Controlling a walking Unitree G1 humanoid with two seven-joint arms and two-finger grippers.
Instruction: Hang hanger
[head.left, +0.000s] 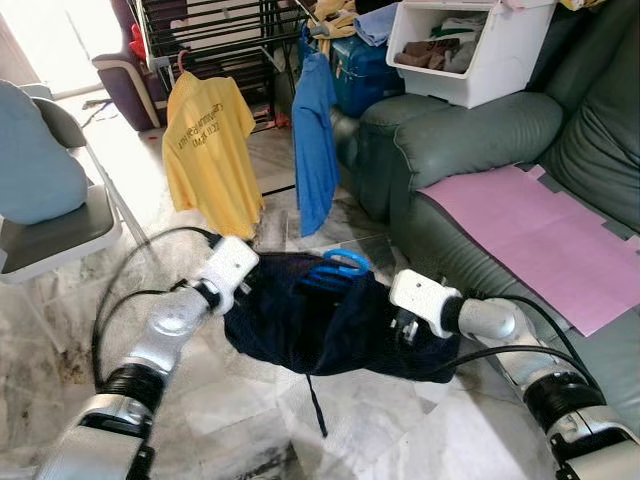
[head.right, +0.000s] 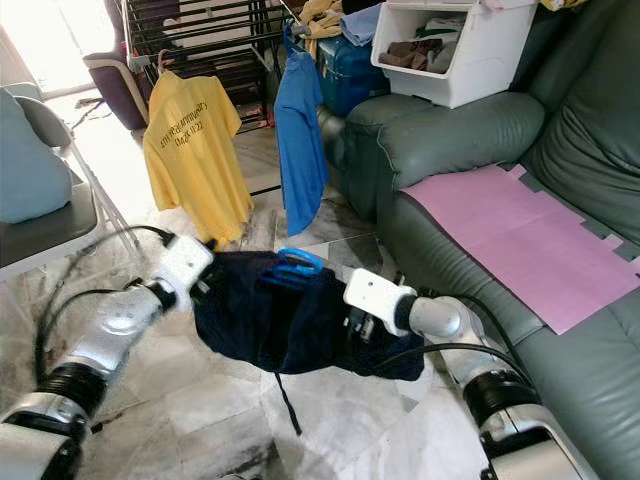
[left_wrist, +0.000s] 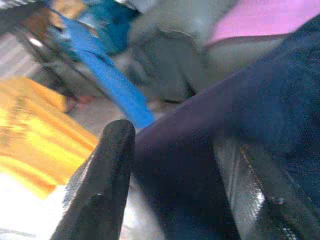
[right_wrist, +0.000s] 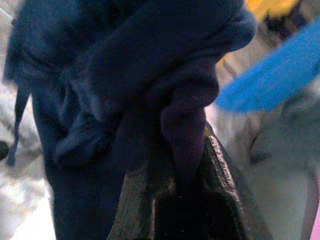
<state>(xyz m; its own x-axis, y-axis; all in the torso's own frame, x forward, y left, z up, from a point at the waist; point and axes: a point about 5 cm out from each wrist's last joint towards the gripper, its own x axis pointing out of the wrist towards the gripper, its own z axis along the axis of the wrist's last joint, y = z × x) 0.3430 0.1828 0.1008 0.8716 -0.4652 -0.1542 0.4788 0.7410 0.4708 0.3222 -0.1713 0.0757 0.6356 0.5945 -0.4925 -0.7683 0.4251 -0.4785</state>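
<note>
Two grippers hold one dark garment (head.left: 300, 320) above the floor, its width running left to right between them. The left gripper (head.left: 245, 268) clamps the left edge; the right gripper (head.left: 405, 328) pinches a bunched fold. A blue hanger (head.left: 338, 268) rests on top, midway between both. Behind, a rack (head.left: 215, 30) carries two shirts; a white bin (head.left: 470, 50) holds clothes.

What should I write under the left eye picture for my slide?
Both grippers, left gripper and right gripper, hold a dark navy garment with a blue hanger.

Prob. home living rm: sofa (head.left: 470, 140), drying rack (head.left: 215, 30) w/ shirts (head.left: 210, 150).
</note>
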